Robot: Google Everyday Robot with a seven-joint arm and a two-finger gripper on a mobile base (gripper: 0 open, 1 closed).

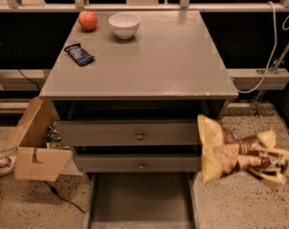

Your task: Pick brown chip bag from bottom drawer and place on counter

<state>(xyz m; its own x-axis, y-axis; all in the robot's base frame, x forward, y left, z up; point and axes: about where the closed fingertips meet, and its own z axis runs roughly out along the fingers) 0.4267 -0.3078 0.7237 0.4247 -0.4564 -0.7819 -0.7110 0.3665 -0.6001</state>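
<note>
Gripper (277, 163) clenched on bag (225, 151); bag out of drawer (139, 202) down-left of it; still to do: lift onto counter (149, 61) up-left, let go

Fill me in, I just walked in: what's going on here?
The gripper, at the lower right edge, holds the brown chip bag in the air, just right of the open bottom drawer. The bag is not yet on the counter, which carries an apple, a bowl and a blue packet.
</note>
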